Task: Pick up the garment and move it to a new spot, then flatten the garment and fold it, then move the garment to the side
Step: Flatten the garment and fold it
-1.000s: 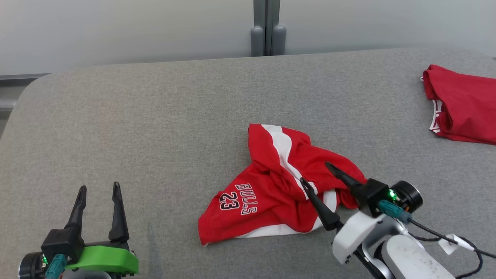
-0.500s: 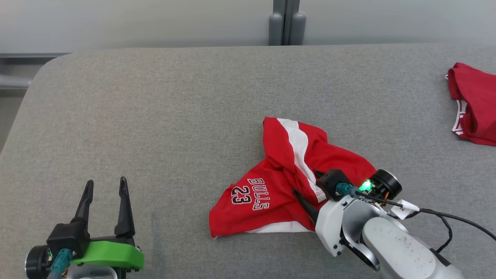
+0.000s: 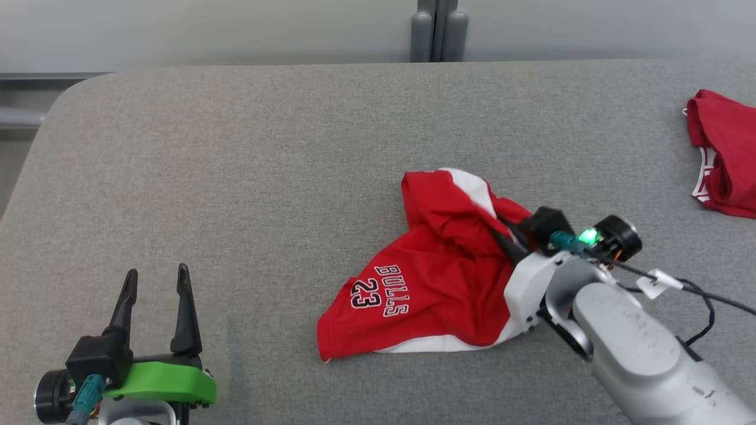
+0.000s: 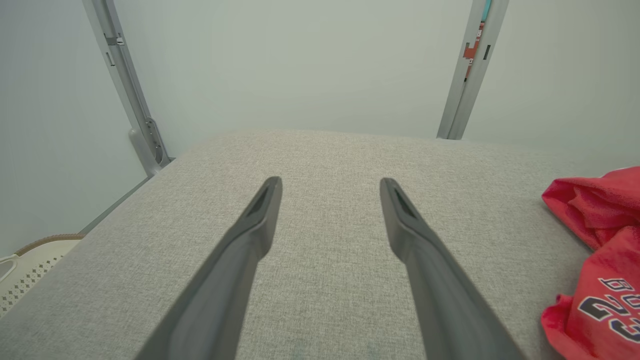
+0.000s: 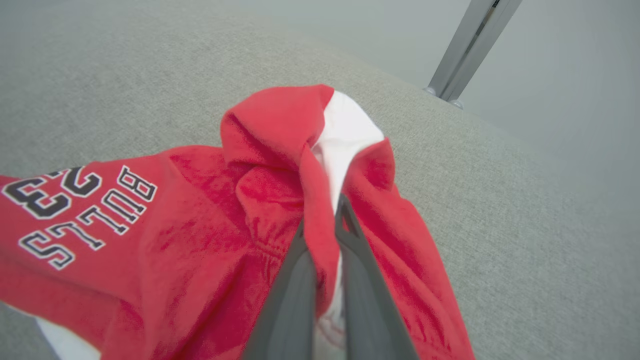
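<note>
Gripping: right gripper (image 5: 330, 220), clenched on a red-and-white fold of the garment (image 3: 425, 289), with cloth pinched between the two dark fingers and draped down both sides of them in the right wrist view.
Garment: red with white bands, crumpled, lying right of centre on the table (image 3: 236, 147); raised into a peak at the pinched fold, spread lower toward the near left corner; "BULLS 23" in black-and-white lettering facing up on the lower left part, sideways in the head view; white band along the near hem.
Reaching in: pale forearm from the lower right, wrist just right of the garment, green light lit on the wrist, dark cable (image 3: 697, 295) with a white tag trailing off to the right.
Resting: left gripper (image 3: 157, 271), released, fingers spread wide and pointing away; low at the near left, well apart from the garment; green mount behind the fingers; grey table fabric between the fingers in the left wrist view, garment at that view's right edge.
Table: grey woven cover, rounded far left corner.
Far right: other cloth (image 3: 726, 159), red with white trim, folded, at the head view's right edge, well apart from the garment.
Backdrop: pale wall, grey post (image 3: 434, 29) behind the far edge.
</note>
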